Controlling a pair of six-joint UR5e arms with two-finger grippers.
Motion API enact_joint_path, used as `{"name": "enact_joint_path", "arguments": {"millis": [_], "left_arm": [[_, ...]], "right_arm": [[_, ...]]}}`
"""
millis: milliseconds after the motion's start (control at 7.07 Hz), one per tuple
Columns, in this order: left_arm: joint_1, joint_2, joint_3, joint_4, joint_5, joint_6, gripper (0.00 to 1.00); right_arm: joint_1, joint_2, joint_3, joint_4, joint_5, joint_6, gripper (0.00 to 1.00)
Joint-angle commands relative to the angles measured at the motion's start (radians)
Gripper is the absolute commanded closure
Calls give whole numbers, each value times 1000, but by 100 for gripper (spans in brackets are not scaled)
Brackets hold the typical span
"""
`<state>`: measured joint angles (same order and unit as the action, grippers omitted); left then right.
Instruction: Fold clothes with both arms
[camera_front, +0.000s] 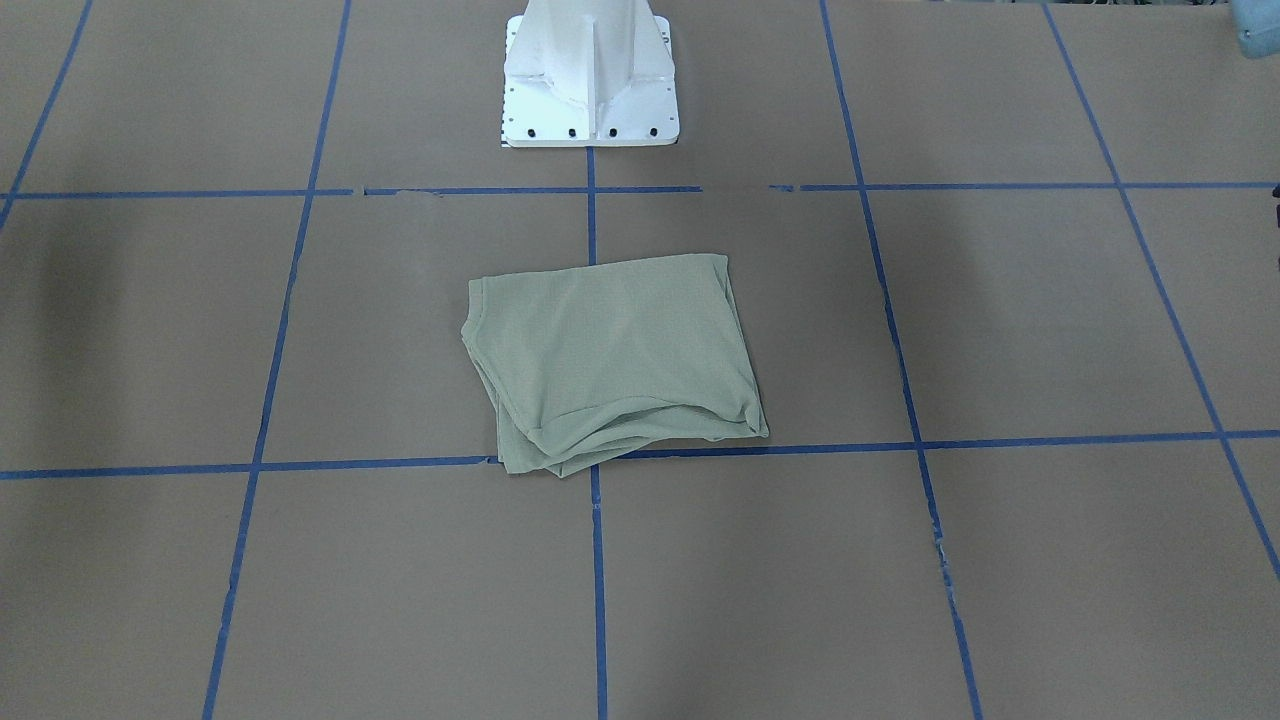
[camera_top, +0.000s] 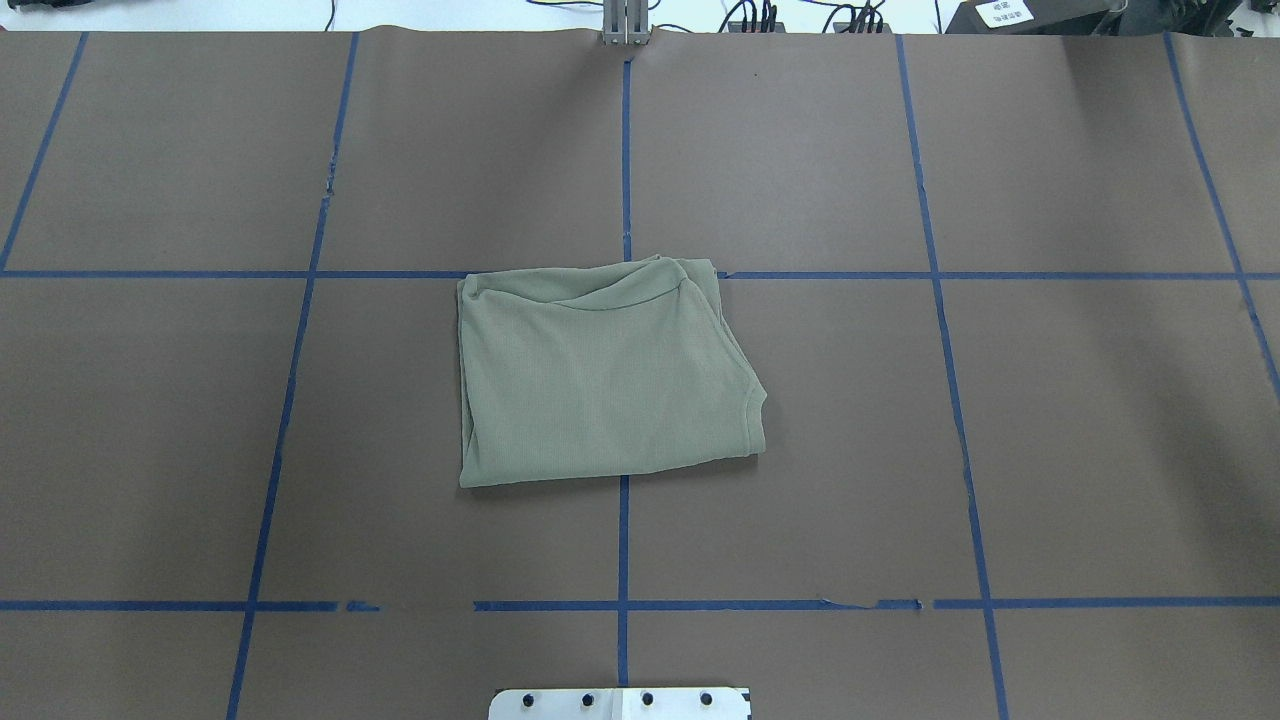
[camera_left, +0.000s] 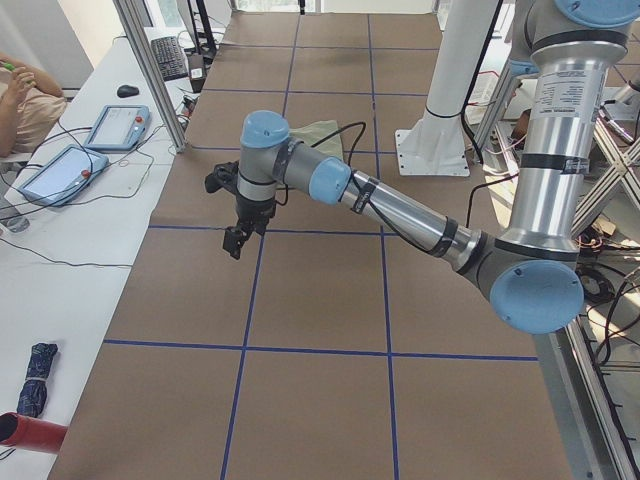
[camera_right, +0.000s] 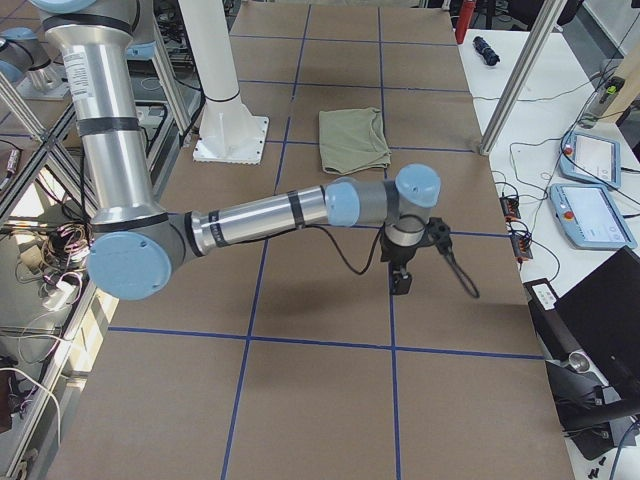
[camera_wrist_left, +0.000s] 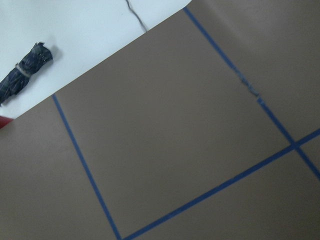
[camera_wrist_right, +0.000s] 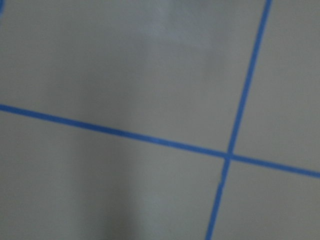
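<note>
The pale sage-green shirt (camera_top: 600, 385) lies folded into a rough rectangle at the middle of the brown table, and no gripper touches it. It also shows in the front view (camera_front: 615, 360), in the right side view (camera_right: 353, 140), and partly behind the arm in the left side view (camera_left: 325, 130). My left gripper (camera_left: 233, 243) hangs over bare table well away from the shirt. My right gripper (camera_right: 401, 283) hangs over bare table on the other side. Both show only in the side views, so I cannot tell whether they are open or shut. The right wrist view shows only table and blue tape; the left one also shows part of a side bench with the rolled dark umbrella and a bit of something red.
The white pedestal base (camera_front: 590, 75) stands behind the shirt. Blue tape lines (camera_top: 623, 545) grid the table. On the side benches are tablets (camera_left: 115, 125) (camera_right: 590, 215), a rolled dark umbrella (camera_wrist_left: 22, 77) and a seated person (camera_left: 25, 95).
</note>
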<state>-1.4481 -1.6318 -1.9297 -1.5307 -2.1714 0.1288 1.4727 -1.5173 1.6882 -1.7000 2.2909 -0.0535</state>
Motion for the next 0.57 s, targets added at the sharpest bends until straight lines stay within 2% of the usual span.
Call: {"name": "enact_joint_path", "arguments": {"millis": [0,142,283,425], "left_arm": [[-75,65,31,10,-7,26,0],[-78,131,32,4,-74,55,0],[-84,210,32,-6,-193,60,0],[-89,272,25,-47,-212,60,0]], "right_arm": [[54,-197,16,109,15,-5,0],[70,-219,33,128,15,0,0],[69,-219,34,128,13,1,0],[70,-219,35,128,16,1,0]]}}
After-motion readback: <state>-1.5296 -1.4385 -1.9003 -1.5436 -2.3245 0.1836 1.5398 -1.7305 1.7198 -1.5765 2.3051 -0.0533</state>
